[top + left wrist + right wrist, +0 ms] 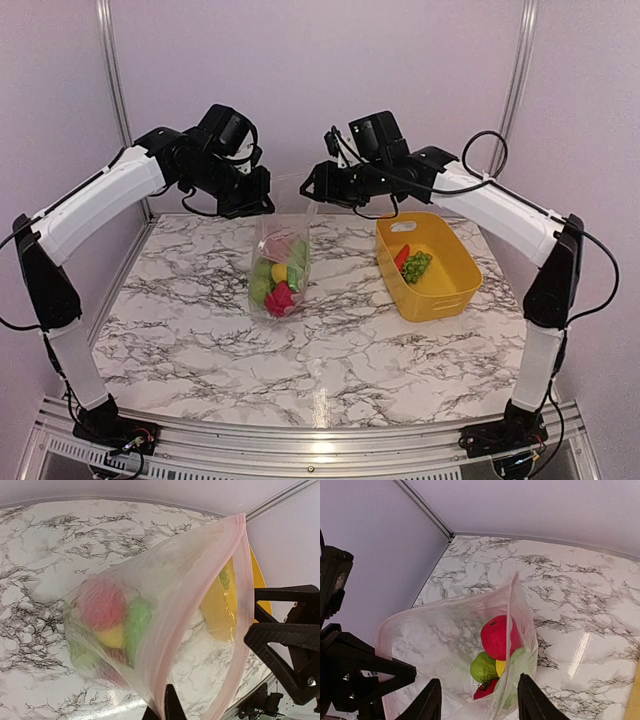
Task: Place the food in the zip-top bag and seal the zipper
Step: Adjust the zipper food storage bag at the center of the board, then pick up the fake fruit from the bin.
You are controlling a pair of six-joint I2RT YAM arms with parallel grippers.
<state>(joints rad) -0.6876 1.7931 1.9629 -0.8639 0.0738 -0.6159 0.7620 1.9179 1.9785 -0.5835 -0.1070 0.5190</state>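
Bag work, up between the two arms. The zip-top bag hangs mouth-up over the middle of the marble tabletop. Its lower end is down at the surface, though I cannot tell whether it touches.

The left gripper is on the bag's mouth edge. Its jaws are closed tight on the plastic, and the pale pink zipper runs straight down into them.

The right gripper sits at the opposite side of the mouth with its jaws spread wide. The plastic edge lies between the two fingers, and as far as I can see neither one presses it. So the mouth gapes, with the two zipper strips well apart.

Down in the bottom of the bag sits the food: a round red fruit on top, a green one and a bit of yellow under it, and more red below, all bunched together.

Off to the right, apart from the bag, the yellow basket stands on the tabletop. Inside it a red-orange piece lies beside a green knobbly piece. From the left wrist view the basket shows through the clear plastic, behind the bag.
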